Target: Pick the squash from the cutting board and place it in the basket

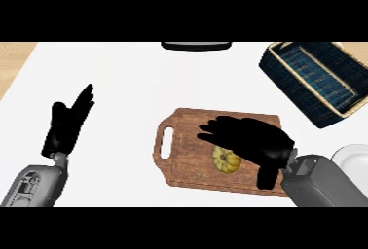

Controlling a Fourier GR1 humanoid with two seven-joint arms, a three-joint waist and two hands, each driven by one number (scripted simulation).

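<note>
A small yellow squash (225, 161) lies on the brown wooden cutting board (188, 146) at the middle of the white counter. My right hand (251, 139) hovers over the board with relaxed, spread fingers pointing left. Its palm covers the squash's upper right part, and its thumb hangs down at the right of the squash. No finger is curled round the squash. The dark blue woven basket (316, 80) stands at the far right, tilted, with nothing showing inside it. My left hand (66, 124) rests open at the left, fingers up.
A white plate (354, 158) shows at the right edge, just past my right forearm. A dark object (195, 45) sits at the counter's far edge. Wooden floor shows beyond the counter's far left corner.
</note>
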